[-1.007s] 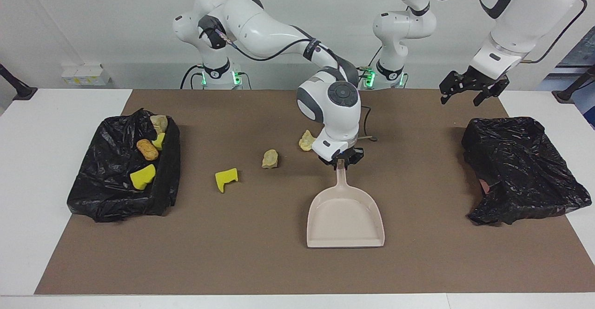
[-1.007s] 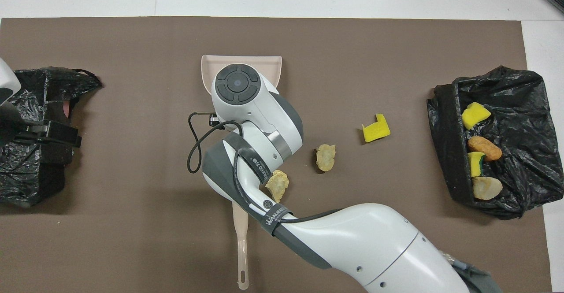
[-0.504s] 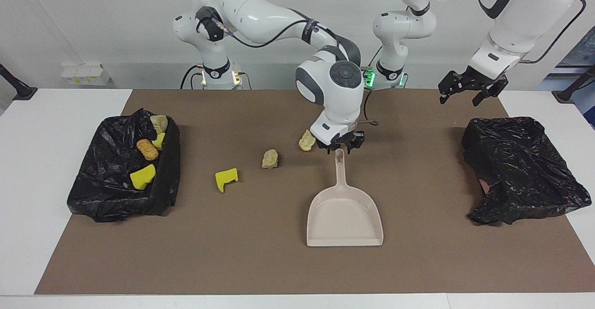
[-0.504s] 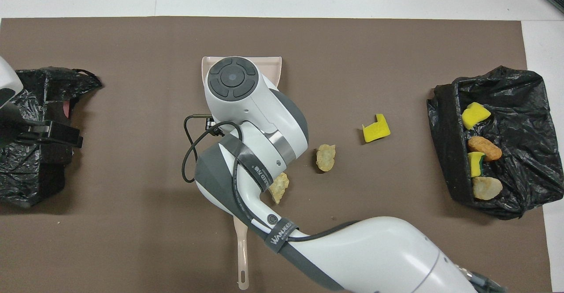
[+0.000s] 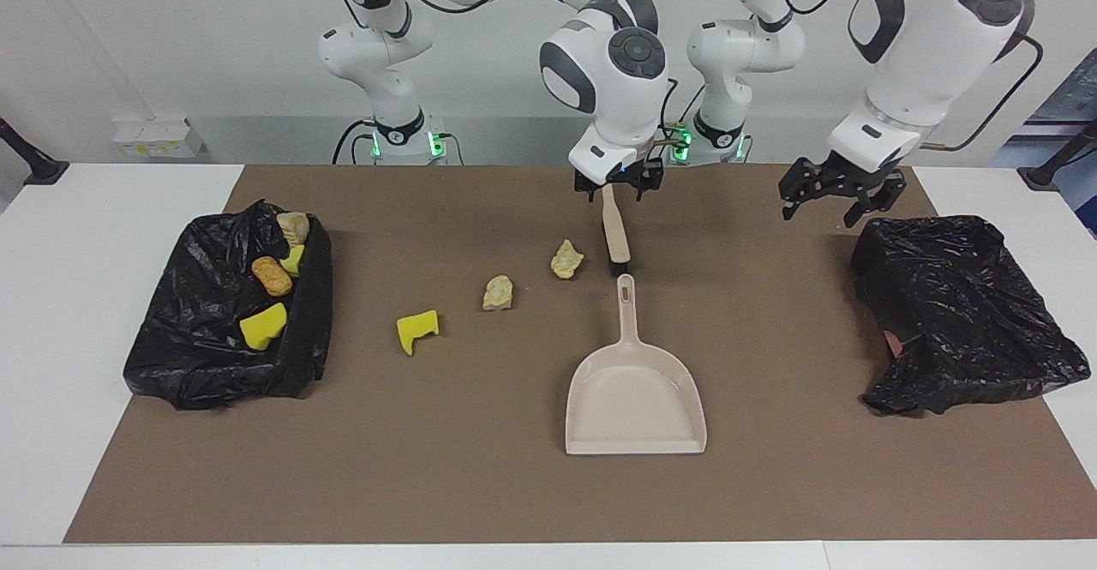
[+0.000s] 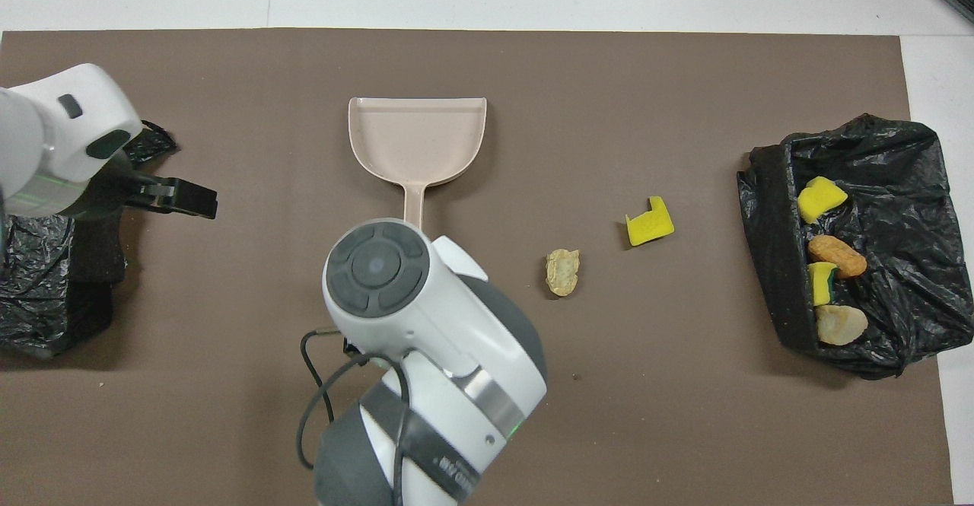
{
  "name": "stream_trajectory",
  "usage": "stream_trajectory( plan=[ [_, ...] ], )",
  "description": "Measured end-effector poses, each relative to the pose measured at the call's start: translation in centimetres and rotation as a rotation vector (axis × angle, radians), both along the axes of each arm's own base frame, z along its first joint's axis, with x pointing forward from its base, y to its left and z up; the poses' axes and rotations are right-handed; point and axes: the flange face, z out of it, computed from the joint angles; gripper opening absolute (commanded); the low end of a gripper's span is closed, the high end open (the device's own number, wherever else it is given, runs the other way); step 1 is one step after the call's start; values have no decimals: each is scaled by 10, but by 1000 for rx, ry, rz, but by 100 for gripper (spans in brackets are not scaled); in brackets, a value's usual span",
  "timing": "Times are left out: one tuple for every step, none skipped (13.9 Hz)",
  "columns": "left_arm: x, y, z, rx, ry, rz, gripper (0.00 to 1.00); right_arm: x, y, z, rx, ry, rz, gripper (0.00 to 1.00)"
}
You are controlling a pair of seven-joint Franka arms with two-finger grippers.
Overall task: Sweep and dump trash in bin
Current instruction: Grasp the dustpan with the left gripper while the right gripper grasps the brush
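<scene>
The right gripper (image 5: pixel 619 186), fingers spread, is hanging over the brush (image 5: pixel 614 236). Three trash scraps (image 5: pixel 500 292) are lying beside the dustpan (image 5: pixel 635 390); a skewed grab may be pushing the brush away. The left gripper (image 5: pixel 830 192) is moving toward the dustpan, spread.

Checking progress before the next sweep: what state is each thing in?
Dustpan: flat on the mat, empty, unheld.
Brush: lying on the mat.
Bin at the right arm's end: holds four scraps.
Bin at the left arm's end: no scraps visible.
Yellow sponge chunk: loose on the mat.
Beige lump beside the brush: loose.
Middle beige lump: loose.
Left gripper: open, empty.
Right gripper: over the brush.
</scene>
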Motion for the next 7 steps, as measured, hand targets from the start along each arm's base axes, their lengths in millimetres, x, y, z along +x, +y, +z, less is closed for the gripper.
stream_trajectory(
  plan=[
    [5, -11, -9, -1, -4, -12, 100, -22, 3, -7, -3, -4, 9, 85],
    [9, -19, -19, -2, -2, -22, 100, -41, 3, -17, -3, -12, 11, 84],
    [13, -30, -29, -3, -2, -33, 100, -56, 1, -29, -2, -18, 15, 84],
    [16, -48, -38, -6, -12, -37, 100, -71, -2, -45, -5, -23, 19, 84],
    [18, -64, -46, -8, -20, -32, 100, -83, -3, -63, -11, -26, 15, 84],
    [18, -81, -55, -10, -21, -27, 100, -94, -5, -82, -20, -26, 7, 84],
    [18, -100, -65, -7, -23, -26, 100, -104, -6, -98, -22, -22, 2, 84]
  ],
)
